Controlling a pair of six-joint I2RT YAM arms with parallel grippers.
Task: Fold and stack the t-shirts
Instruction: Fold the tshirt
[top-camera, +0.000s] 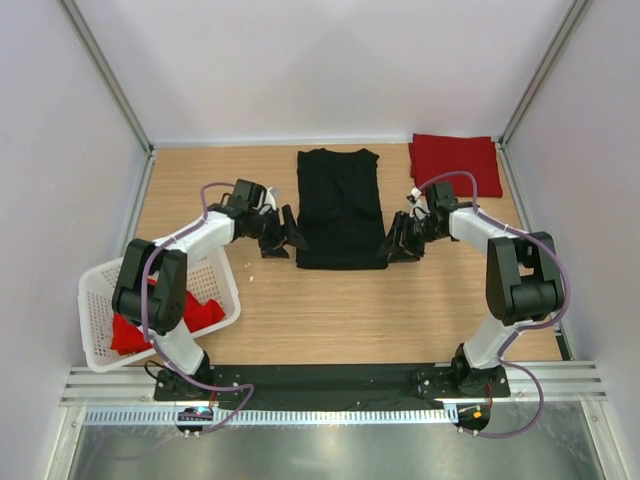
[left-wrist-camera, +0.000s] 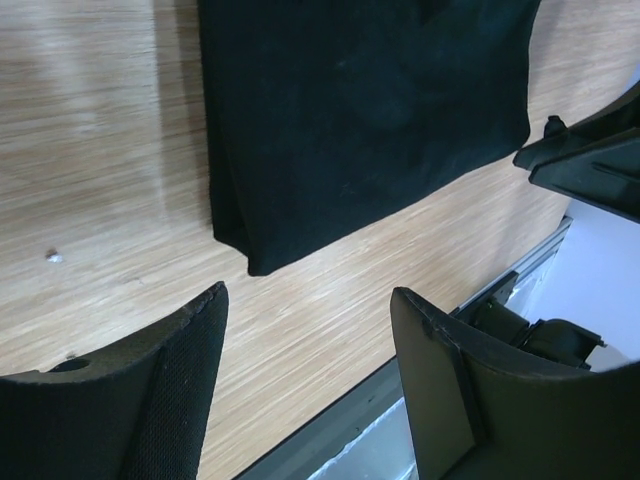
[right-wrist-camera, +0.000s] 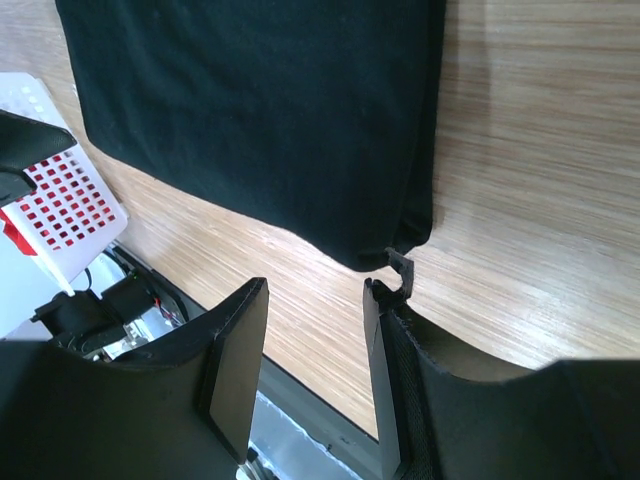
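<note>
The black t-shirt (top-camera: 340, 205) lies flat on the table, folded lengthwise into a long strip. My left gripper (top-camera: 292, 238) is open and empty beside its near left corner; in the left wrist view that corner (left-wrist-camera: 255, 262) lies just beyond my fingertips (left-wrist-camera: 212, 300). My right gripper (top-camera: 392, 245) is open and empty beside the near right corner, which the right wrist view shows (right-wrist-camera: 400, 240) just above my gripper (right-wrist-camera: 315, 290). A folded red t-shirt (top-camera: 455, 163) lies at the far right. More red cloth (top-camera: 190, 315) sits in the basket.
A white lattice basket (top-camera: 100, 310) stands at the near left, under my left arm; it also shows in the right wrist view (right-wrist-camera: 70, 200). White walls enclose the table. A black strip and metal rail (top-camera: 330, 385) run along the near edge.
</note>
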